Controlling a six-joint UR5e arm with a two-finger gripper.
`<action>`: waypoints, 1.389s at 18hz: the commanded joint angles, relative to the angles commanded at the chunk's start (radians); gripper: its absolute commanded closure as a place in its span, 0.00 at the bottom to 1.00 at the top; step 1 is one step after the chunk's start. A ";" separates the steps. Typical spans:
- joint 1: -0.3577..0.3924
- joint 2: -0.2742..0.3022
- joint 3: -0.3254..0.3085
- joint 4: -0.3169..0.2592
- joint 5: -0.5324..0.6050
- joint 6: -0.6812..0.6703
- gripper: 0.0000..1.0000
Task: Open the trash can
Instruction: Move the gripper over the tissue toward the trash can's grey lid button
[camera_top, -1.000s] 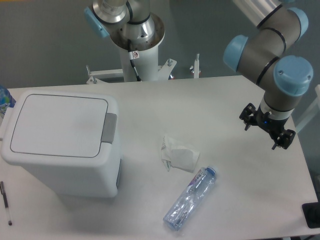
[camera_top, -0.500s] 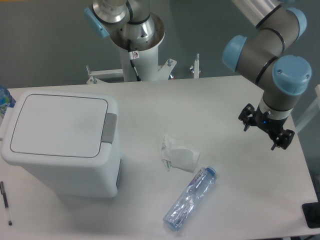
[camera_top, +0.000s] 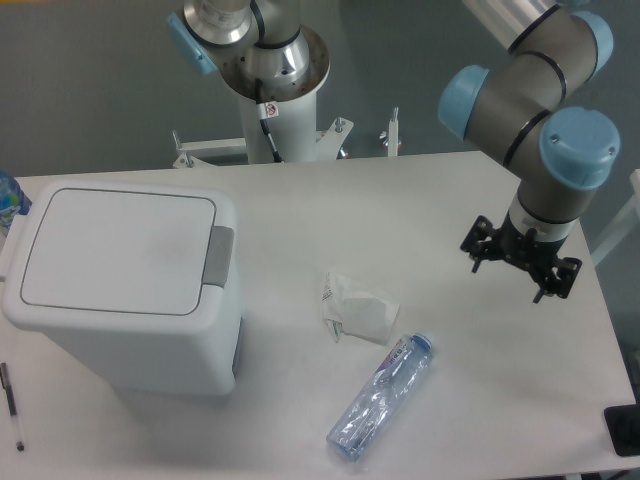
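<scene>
Overhead view of a white table (camera_top: 420, 200). At the far left edge, a blue-topped object (camera_top: 8, 195) is only partly in frame and cannot be identified. Near the left front corner lies a pen (camera_top: 12, 405), just beside the base of the trash can (camera_top: 125, 285). The trash can stands on the left part of the table, upright, with its flat lid (camera_top: 118, 250) down and flush with the rim; the grey push-latch (camera_top: 219, 256) sits at the middle of the lid's right edge. To the right of the trash can, near the table's centre, lies a crumpled white wrapper (camera_top: 357, 306). Just in front of the wrapper and slightly right, a clear plastic bottle (camera_top: 381, 395) lies on its side, its cap end pointing toward the far right. Behind the table, at upper centre, stands the arm's white mounting column (camera_top: 277, 90). At the right, the arm's grey links with blue joint caps descend to the gripper (camera_top: 519, 262), which hangs above the right part of the table, well apart from the trash can and holding nothing; its dark fingers are spread, so the pincer is released. A dark object (camera_top: 625, 430) is cut off at the near right edge.
</scene>
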 joint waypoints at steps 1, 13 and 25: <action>-0.017 0.005 0.006 -0.014 0.000 -0.018 0.00; -0.075 0.005 0.229 -0.351 -0.153 -0.246 0.00; -0.172 0.063 0.230 -0.427 -0.213 -0.353 0.00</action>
